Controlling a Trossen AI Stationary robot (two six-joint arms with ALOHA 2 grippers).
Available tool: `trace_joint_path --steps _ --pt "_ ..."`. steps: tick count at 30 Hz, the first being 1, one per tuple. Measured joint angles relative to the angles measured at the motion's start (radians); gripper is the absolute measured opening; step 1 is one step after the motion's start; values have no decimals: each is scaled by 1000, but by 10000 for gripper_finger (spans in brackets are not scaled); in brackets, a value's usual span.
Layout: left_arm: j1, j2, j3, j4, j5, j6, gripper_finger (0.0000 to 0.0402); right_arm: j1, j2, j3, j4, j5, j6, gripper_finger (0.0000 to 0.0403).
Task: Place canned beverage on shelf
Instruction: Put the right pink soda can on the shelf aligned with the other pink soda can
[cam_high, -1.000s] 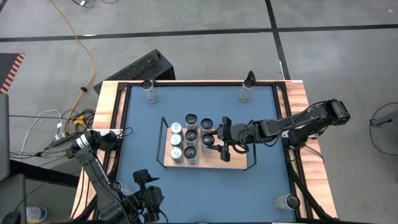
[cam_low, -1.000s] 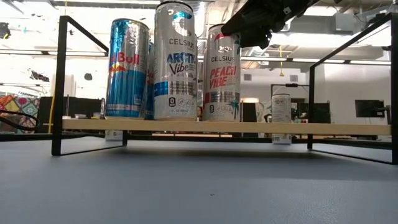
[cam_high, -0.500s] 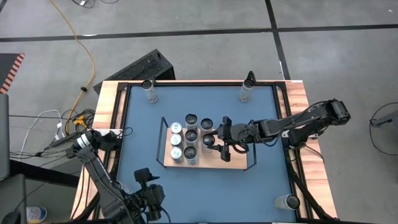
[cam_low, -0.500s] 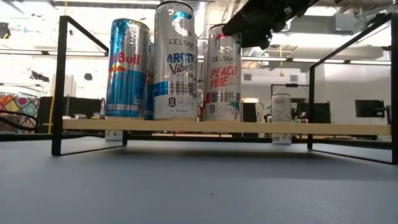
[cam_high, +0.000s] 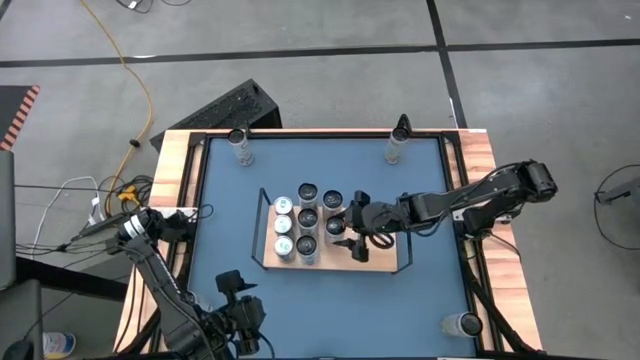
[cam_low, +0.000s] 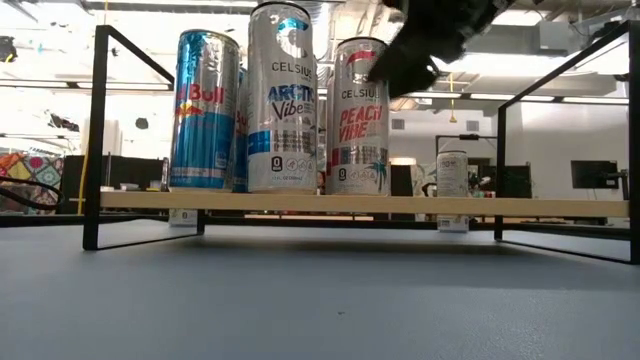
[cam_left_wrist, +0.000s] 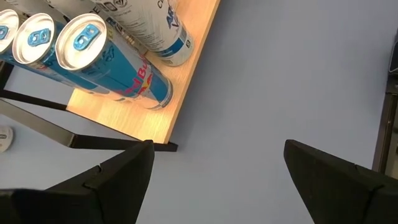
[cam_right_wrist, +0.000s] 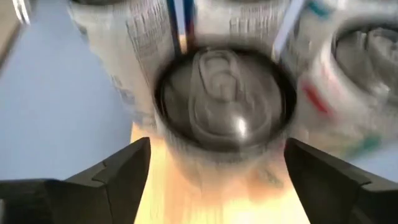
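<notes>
The shelf, a light-wood board in a black wire frame, stands mid-table and carries several upright cans at its left end. The rightmost is a Celsius Peach Vibe can; its top also shows in the high view. My right gripper is open just above and to the right of that can. In the blurred right wrist view, its fingers stand wide apart on either side of the can top without touching it. My left gripper waits open and empty near the table's near left corner, facing the shelf's near left corner.
Single cans stand on the blue tabletop near the far left, far right and near right corners. The right half of the shelf board is bare. A black box lies beyond the table's far left corner.
My right gripper has tipped its fingers downward and shifted beside the Peach Vibe can. In the low view it no longer covers the can's top. The cans stand as before.
</notes>
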Motion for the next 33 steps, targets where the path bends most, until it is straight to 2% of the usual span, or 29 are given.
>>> trace_joint_path --steps 4,9,13,18,23,28,30,33 --pt "0 0 0 0 0 1 346 8 5 31 -61 7 2 363" --pt "0 0 0 -2 0 1 346 34 -21 41 -163 26 33 358" --pt "0 0 0 -2 -1 6 346 73 -21 40 -197 119 85 338" --pt "0 0 0 -3 -1 9 346 131 -1 38 -237 227 124 262" --pt "0 0 0 -4 -2 9 346 157 15 8 -229 287 232 147" --pt "0 0 0 -5 -20 9 346 170 48 -21 -183 292 279 32" --pt "0 0 0 -5 -24 10 346 179 56 -25 -185 292 280 9" --pt "0 0 0 -4 -24 10 346 176 79 -18 -133 292 275 16"
